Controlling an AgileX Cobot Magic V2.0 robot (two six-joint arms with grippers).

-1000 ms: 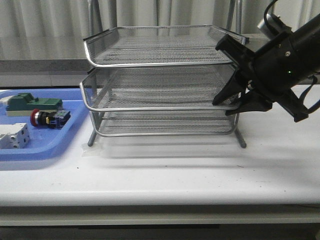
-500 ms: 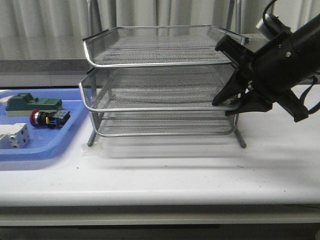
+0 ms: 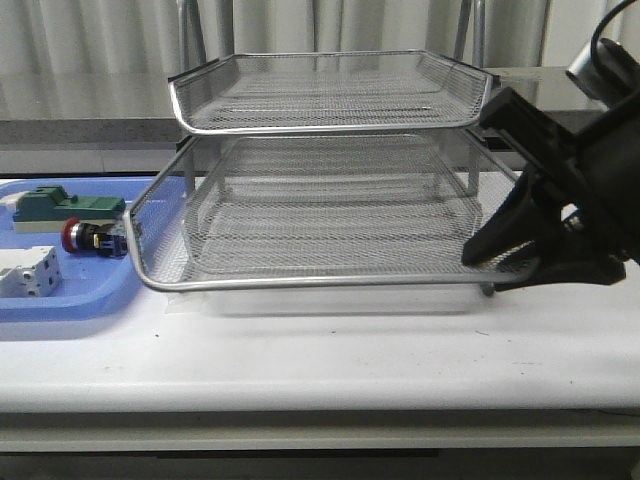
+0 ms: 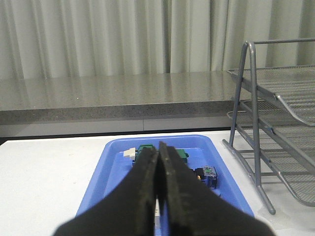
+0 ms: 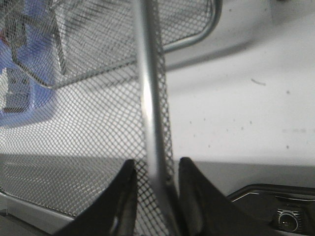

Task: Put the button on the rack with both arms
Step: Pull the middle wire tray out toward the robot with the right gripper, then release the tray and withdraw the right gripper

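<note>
The silver wire-mesh rack (image 3: 330, 128) stands mid-table, and its middle tray (image 3: 300, 284) is slid far out toward the front. My right gripper (image 3: 482, 274) holds that tray's right front rim. In the right wrist view the two fingers (image 5: 155, 167) straddle the rim wire (image 5: 147, 98) closely. The button (image 3: 85, 237), with its red head and blue rear block, lies in the blue tray (image 3: 60, 300) at the left. My left gripper (image 4: 158, 152) is shut and empty in front of that tray, and the button's blue block (image 4: 207, 176) lies well beyond its fingers. The left arm is out of the front view.
In the blue tray lie a green block (image 3: 60, 208) and a white boxy component (image 3: 25, 273). The pulled-out middle tray overlaps the blue tray's right edge in the front view. Curtains and a grey ledge run behind the table. The rack's legs (image 4: 256, 147) stand beside the blue tray.
The rack's middle tray has slid out toward the front, and my right gripper moved forward with its rim. The button and the other parts have not moved.
</note>
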